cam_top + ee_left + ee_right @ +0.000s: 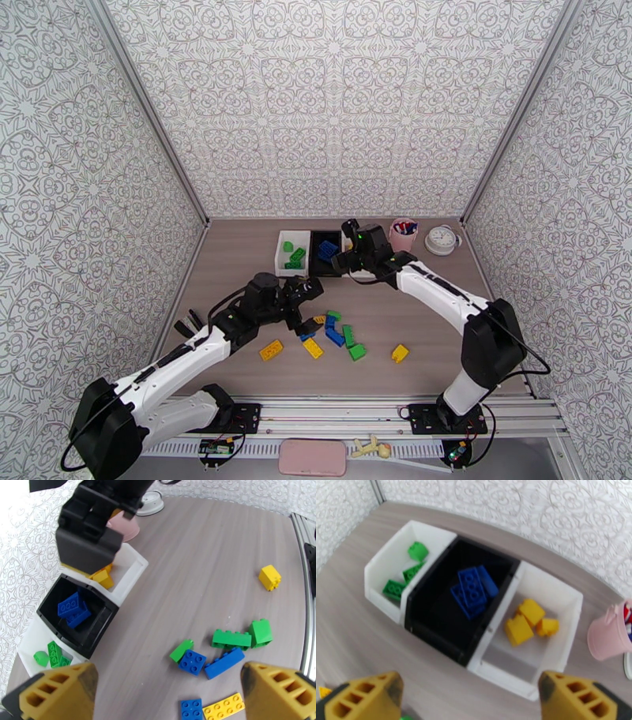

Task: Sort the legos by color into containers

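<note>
Left fingers (55, 691) wide apart, empty, above the loose studded plastic bricks on the grey wood-grain counter (205, 559). Right fingers (363, 697) equally wide, empty, over the black rectangular plastic bin (434, 632) of blues. I'd straddle the small square blue brick (192, 662) squarely; the green brick (181, 649) crowds it.

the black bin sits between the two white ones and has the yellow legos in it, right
Not quite. Its place is as you say, but the black bin holds blue legos, not yellow ones. The yellow legos lie in the white bin right beside it. The right wrist view shows this plainly.
</note>
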`<state>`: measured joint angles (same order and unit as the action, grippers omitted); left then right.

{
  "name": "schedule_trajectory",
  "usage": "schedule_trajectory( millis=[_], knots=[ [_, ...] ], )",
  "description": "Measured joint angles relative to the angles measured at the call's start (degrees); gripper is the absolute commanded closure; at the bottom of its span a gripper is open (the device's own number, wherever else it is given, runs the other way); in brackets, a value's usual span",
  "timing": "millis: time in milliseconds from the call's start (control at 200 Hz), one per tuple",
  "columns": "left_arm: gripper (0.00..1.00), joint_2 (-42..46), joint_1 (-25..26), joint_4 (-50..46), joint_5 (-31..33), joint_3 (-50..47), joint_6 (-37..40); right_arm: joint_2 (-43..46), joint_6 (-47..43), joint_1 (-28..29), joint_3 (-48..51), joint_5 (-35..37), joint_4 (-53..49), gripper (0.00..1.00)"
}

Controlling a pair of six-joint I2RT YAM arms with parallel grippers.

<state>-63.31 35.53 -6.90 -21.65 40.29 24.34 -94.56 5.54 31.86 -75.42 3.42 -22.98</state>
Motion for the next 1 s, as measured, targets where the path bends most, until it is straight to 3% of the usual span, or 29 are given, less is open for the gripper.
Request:
schedule_trajectory(
  millis=[220, 425, 680, 1000],
  knots=[
    [0.0, -0.02, -1.38, 0.37, -4.37, -1.42, 2.23, 1.11, 11.04, 1.03, 3.28, 1.09, -12.09, 0.1],
    [0.0, -0.02, -2.34, 0.76, -6.73, -1.42, 2.93, 0.28, 20.96, 6.73, 5.53, 1.38, -19.5, 0.14],
    [0.0, -0.02, -2.71, 1.6, -8.13, -1.42, 2.91, -1.95, 27.78, 10.86, 6.82, -1.36, -22.38, 0.25],
    [0.0, -0.02, -3.08, 1.64, -8.81, -1.42, 2.91, -6.8, 29.59, 13.18, 6.91, -4.81, -22.53, 0.37]
  ],
)
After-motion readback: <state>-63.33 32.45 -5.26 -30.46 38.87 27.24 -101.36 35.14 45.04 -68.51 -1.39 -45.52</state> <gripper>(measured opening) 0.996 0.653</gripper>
